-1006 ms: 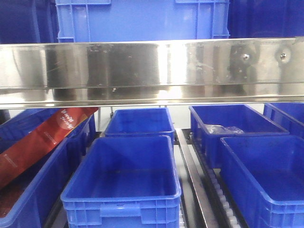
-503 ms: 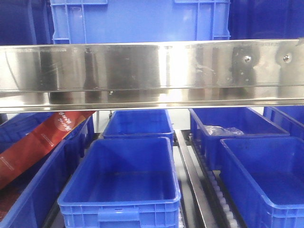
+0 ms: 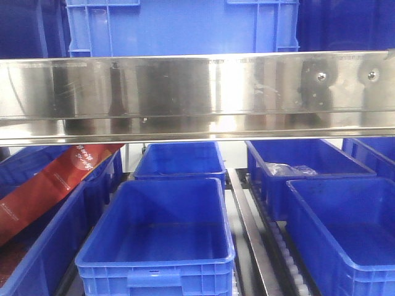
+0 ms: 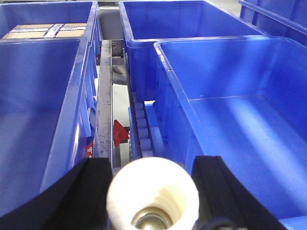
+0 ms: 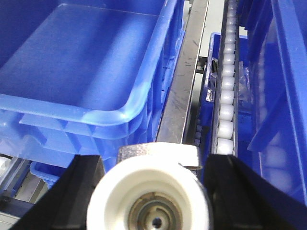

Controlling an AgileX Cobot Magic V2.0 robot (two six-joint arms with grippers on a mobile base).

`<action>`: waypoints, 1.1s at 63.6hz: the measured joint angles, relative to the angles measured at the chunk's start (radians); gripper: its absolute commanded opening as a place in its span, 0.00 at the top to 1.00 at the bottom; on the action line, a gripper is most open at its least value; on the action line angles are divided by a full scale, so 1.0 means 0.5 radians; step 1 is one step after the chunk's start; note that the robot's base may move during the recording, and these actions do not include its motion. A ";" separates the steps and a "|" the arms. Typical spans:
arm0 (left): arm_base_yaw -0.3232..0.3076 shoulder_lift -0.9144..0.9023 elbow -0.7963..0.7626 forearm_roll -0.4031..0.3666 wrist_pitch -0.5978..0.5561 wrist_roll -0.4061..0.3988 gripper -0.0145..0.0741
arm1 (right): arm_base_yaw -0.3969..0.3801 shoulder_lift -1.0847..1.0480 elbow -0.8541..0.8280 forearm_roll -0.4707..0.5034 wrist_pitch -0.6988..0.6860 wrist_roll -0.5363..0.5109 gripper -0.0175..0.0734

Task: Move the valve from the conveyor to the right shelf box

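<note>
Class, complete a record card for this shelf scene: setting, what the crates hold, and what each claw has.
Setting: steel shelf rail above rows of blue crates
Left crates: red carton leaning across them
Right rear crate: clear plastic bag
Far crate, left wrist view: taped cardboard box
Left claw: cream round part between its fingers, possibly a valve; grip unclear
Right claw: white round part between its fingers; grip unclear
</note>
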 measured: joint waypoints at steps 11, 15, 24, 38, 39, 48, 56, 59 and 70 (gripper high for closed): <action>0.000 0.000 0.000 0.000 0.000 0.000 0.96 | 0.000 0.000 0.000 0.000 0.000 0.000 0.99; 0.000 0.000 0.000 0.000 0.000 0.000 0.96 | 0.000 0.000 0.000 0.000 0.000 0.000 0.99; 0.000 0.000 0.000 0.000 0.000 0.000 0.96 | 0.000 0.000 0.000 0.000 -0.017 0.000 0.99; -0.059 0.051 -0.231 0.011 0.033 0.023 0.96 | 0.000 0.020 -0.226 0.000 -0.174 -0.003 0.99; -0.070 0.061 -0.261 0.011 0.033 0.028 0.96 | 0.000 0.025 -0.252 0.000 -0.188 -0.005 0.99; -0.243 0.210 -0.617 0.011 0.026 0.045 0.96 | 0.000 0.173 -0.590 0.008 -0.276 -0.014 0.99; -0.397 0.428 -0.851 -0.005 0.021 0.049 0.96 | 0.002 0.393 -0.865 0.069 -0.302 -0.018 0.99; -0.439 0.501 -0.900 -0.005 0.021 0.049 0.96 | 0.014 0.466 -0.922 0.104 -0.306 -0.018 0.99; -0.511 0.794 -0.959 -0.087 -0.001 0.049 0.96 | 0.131 0.741 -0.998 0.189 -0.373 -0.021 0.99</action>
